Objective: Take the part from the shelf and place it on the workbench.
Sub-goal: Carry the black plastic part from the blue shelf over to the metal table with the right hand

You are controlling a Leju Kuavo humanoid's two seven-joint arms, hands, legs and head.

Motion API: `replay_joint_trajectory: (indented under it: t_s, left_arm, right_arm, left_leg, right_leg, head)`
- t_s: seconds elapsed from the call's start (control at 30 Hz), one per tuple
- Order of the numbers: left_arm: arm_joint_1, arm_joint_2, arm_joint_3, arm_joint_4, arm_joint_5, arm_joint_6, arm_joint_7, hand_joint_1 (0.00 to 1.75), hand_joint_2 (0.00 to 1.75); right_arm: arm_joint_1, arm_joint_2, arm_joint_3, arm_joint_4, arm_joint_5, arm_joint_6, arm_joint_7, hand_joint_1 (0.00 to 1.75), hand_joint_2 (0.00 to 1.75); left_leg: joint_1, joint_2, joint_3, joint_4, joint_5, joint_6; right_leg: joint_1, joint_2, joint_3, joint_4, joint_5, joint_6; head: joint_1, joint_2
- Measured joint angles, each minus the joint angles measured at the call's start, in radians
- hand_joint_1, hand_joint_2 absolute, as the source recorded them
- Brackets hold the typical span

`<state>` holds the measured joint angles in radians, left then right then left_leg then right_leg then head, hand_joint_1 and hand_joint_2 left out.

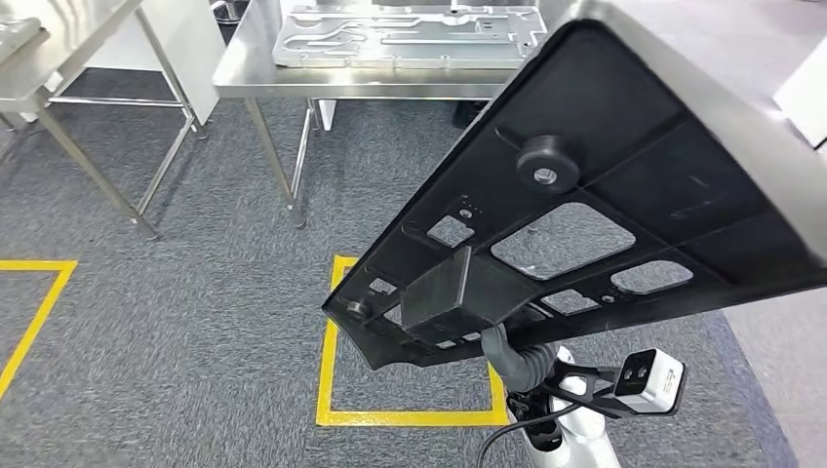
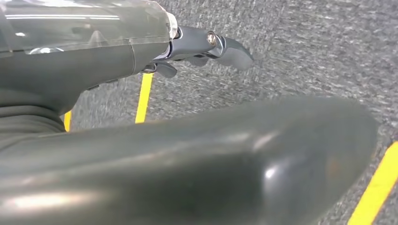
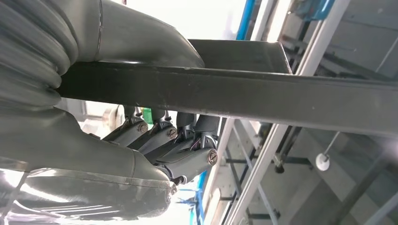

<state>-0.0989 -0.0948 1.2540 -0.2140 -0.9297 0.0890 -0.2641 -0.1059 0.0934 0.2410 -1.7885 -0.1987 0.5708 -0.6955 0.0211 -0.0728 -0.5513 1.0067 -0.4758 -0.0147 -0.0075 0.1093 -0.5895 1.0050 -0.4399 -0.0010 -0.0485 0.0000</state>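
The part [image 1: 605, 146] is a big black flat panel with cut-outs and a round knob, and it tilts up across the right of the head view with its underside towards me. My right hand [image 1: 517, 363] holds it from below at its near end and is mostly hidden behind it. In the right wrist view my right hand [image 3: 159, 140] grips the part's dark edge [image 3: 234, 96], thumb on one side and fingers on the other. My left hand [image 2: 202, 44] hangs over the grey carpet, fingers apart and holding nothing. The steel workbench [image 1: 254, 73] stands ahead.
A silver stamped metal plate [image 1: 410, 34] lies on the workbench. Another steel table [image 1: 59, 68] stands at the far left. Yellow tape squares [image 1: 332, 390] mark the carpet between me and the workbench legs [image 1: 273, 156]. A white wrist camera [image 1: 649, 380] sits beside my right arm.
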Motion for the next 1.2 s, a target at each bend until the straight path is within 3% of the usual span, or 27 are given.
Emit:
replay_joint_trajectory:
  t_s: [0.07, 0.13, 0.2, 0.27, 0.3, 0.33, 0.37, 0.4, 0.47, 0.53, 0.63, 0.7, 0.77, 0.8, 0.83, 0.9, 0.97, 1.0, 1.13, 1.2]
  left_arm:
    - [-0.001, -0.002, 0.000, 0.000, 0.003, -0.005, 0.001, 0.00, 0.00]
    - [-0.003, -0.004, 0.001, 0.000, 0.005, -0.008, 0.001, 0.00, 0.00]
    - [-0.003, -0.005, 0.004, 0.000, 0.008, -0.014, 0.001, 0.00, 0.00]
    - [0.000, -0.005, 0.009, 0.000, 0.014, -0.021, 0.002, 0.00, 0.00]
    - [0.001, -0.005, 0.012, 0.000, 0.016, -0.025, 0.003, 0.00, 0.00]
    - [0.001, -0.005, 0.015, 0.000, 0.017, -0.031, 0.003, 0.00, 0.00]
    - [0.000, -0.005, 0.016, 0.000, 0.018, -0.037, 0.003, 0.00, 0.00]
    - [-0.001, -0.006, 0.017, 0.000, 0.018, -0.044, 0.003, 0.00, 0.00]
    - [-0.004, -0.006, 0.018, 0.000, 0.018, -0.053, 0.002, 0.00, 0.00]
    - [-0.005, -0.006, 0.018, 0.000, 0.018, -0.055, 0.002, 0.00, 0.00]
    - [-0.007, -0.006, 0.019, 0.000, 0.018, -0.057, 0.001, 0.00, 0.00]
    - [-0.006, -0.005, 0.020, 0.000, 0.018, -0.059, 0.001, 0.00, 0.00]
    - [-0.003, -0.005, 0.021, 0.000, 0.019, -0.060, 0.001, 0.00, 0.00]
    - [0.000, -0.005, 0.021, 0.000, 0.019, -0.060, 0.001, 0.00, 0.00]
    - [0.002, -0.005, 0.021, 0.000, 0.019, -0.059, 0.001, 0.00, 0.00]
    - [0.004, -0.004, 0.022, 0.000, 0.020, -0.059, 0.000, 0.00, 0.00]
    - [0.004, -0.003, 0.022, 0.000, 0.019, -0.059, -0.002, 0.00, 0.00]
    - [0.004, -0.003, 0.023, 0.000, 0.019, -0.059, -0.003, 0.00, 0.00]
    - [0.008, -0.004, 0.023, 0.000, 0.019, -0.059, -0.006, 0.00, 0.00]
    - [0.005, -0.004, 0.023, 0.000, 0.018, -0.058, -0.007, 0.00, 0.00]
  right_arm:
    - [0.002, -0.002, 0.003, 0.000, 0.001, 0.000, 0.000, 1.52, 1.75]
    - [0.003, -0.004, 0.004, -0.001, 0.001, 0.000, 0.000, 1.52, 1.75]
    - [0.001, -0.006, 0.004, 0.000, -0.002, 0.002, 0.000, 1.52, 1.75]
    - [0.001, -0.007, 0.005, 0.002, -0.006, 0.002, 0.000, 1.52, 1.75]
    - [0.001, -0.008, 0.005, 0.004, -0.006, 0.001, 0.000, 1.52, 1.75]
    - [0.002, -0.009, 0.005, 0.005, -0.003, 0.000, 0.000, 1.52, 1.75]
    - [0.002, -0.010, 0.005, 0.006, 0.000, -0.002, 0.000, 1.52, 1.75]
    - [0.002, -0.011, 0.005, 0.006, 0.003, -0.004, 0.000, 1.52, 1.75]
    - [0.001, -0.011, 0.005, 0.006, 0.007, -0.007, 0.000, 1.52, 1.75]
    - [0.001, -0.012, 0.005, 0.006, 0.009, -0.011, 0.000, 1.52, 1.75]
    - [0.002, -0.012, 0.005, 0.005, 0.011, -0.015, 0.000, 1.52, 1.75]
    - [0.002, -0.012, 0.007, 0.004, 0.013, -0.015, 0.000, 1.52, 1.75]
    - [0.003, -0.011, 0.009, 0.004, 0.014, -0.015, 0.000, 1.52, 1.75]
    - [0.004, -0.011, 0.010, 0.004, 0.015, -0.015, 0.000, 1.52, 1.75]
    - [0.005, -0.011, 0.010, 0.004, 0.015, -0.015, 0.000, 1.52, 1.75]
    - [0.006, -0.011, 0.011, 0.004, 0.016, -0.017, 0.000, 1.52, 1.75]
    - [0.005, -0.011, 0.011, 0.004, 0.016, -0.018, 0.000, 1.52, 1.75]
    - [0.005, -0.011, 0.012, 0.004, 0.016, -0.019, 0.000, 1.52, 1.75]
    - [0.006, -0.011, 0.012, 0.001, 0.016, -0.021, 0.000, 1.52, 1.75]
    - [0.005, -0.011, 0.012, -0.001, 0.016, -0.022, 0.000, 1.52, 1.75]
  left_leg:
    - [-0.002, 0.017, 0.000, -0.004, 0.004, 0.013]
    - [0.001, 0.039, 0.002, -0.011, 0.009, 0.029]
    - [0.000, 0.063, 0.003, -0.015, 0.011, 0.039]
    - [-0.003, 0.085, 0.002, -0.014, 0.009, 0.041]
    - [-0.003, 0.094, 0.002, -0.014, 0.008, 0.041]
    - [-0.004, 0.101, 0.003, -0.014, 0.008, 0.040]
    - [-0.004, 0.106, 0.004, -0.014, 0.006, 0.038]
    - [-0.004, 0.110, 0.006, -0.013, 0.004, 0.035]
    - [-0.007, 0.112, 0.008, -0.012, -0.002, 0.025]
    - [-0.009, 0.114, 0.011, -0.012, -0.007, 0.013]
    - [-0.005, 0.111, 0.013, 0.004, -0.023, -0.005]
    - [-0.002, 0.094, -0.032, 0.101, -0.068, -0.012]
    - [-0.002, 0.084, -0.115, 0.243, -0.118, -0.015]
    - [-0.002, 0.083, -0.147, 0.286, -0.121, -0.015]
    - [-0.002, 0.082, -0.159, 0.288, -0.100, -0.014]
    - [-0.003, 0.081, -0.127, 0.178, -0.009, -0.006]
    - [-0.008, 0.076, -0.075, 0.053, 0.046, 0.006]
    - [-0.011, 0.074, -0.059, 0.021, 0.050, 0.012]
    - [-0.011, 0.073, -0.032, -0.004, 0.030, 0.034]
    - [-0.008, 0.074, -0.012, -0.012, 0.021, 0.043]
  right_leg:
    - [-0.001, 0.017, -0.007, -0.002, 0.005, 0.014]
    - [0.000, -0.016, -0.021, 0.023, -0.012, 0.023]
    - [0.001, -0.076, -0.070, 0.125, -0.067, 0.028]
    - [-0.004, -0.100, -0.136, 0.257, -0.121, 0.034]
    - [-0.006, -0.102, -0.151, 0.290, -0.125, 0.036]
    - [-0.008, -0.105, -0.145, 0.280, -0.110, 0.038]
    - [-0.009, -0.108, -0.116, 0.228, -0.080, 0.037]
    - [-0.009, -0.113, -0.073, 0.150, -0.047, 0.034]
    - [-0.004, -0.124, -0.007, 0.026, -0.013, 0.025]
    - [0.003, -0.126, 0.007, -0.001, -0.017, 0.014]
    - [-0.001, -0.116, 0.017, -0.010, -0.019, -0.004]
    - [-0.004, -0.112, 0.031, -0.016, -0.022, -0.015]
    - [-0.001, -0.106, 0.039, -0.015, -0.031, -0.021]
    - [0.000, -0.101, 0.045, -0.014, -0.037, -0.023]
    - [0.002, -0.096, 0.054, -0.014, -0.044, -0.022]
    - [0.004, -0.088, 0.078, -0.014, -0.061, -0.019]
    - [0.006, -0.084, 0.097, -0.015, -0.078, -0.011]
    - [0.006, -0.082, 0.101, -0.016, -0.085, -0.006]
    - [0.004, -0.084, 0.101, 0.011, -0.086, 0.017]
    - [0.002, -0.093, 0.048, 0.103, -0.105, 0.026]
  head:
    - [0.000, 0.000]
    - [0.000, 0.000]
    - [0.000, 0.000]
    - [0.000, 0.000]
    - [0.000, 0.000]
    - [0.000, 0.000]
    - [0.000, 0.000]
    - [0.000, 0.000]
    - [0.000, 0.000]
    - [0.000, 0.000]
    - [0.000, 0.000]
    - [0.000, 0.000]
    - [0.000, 0.000]
    - [0.000, 0.000]
    - [0.000, 0.000]
    - [0.000, 0.000]
    - [0.000, 0.000]
    - [0.000, 0.000]
    - [0.000, 0.000]
    - [0.000, 0.000]
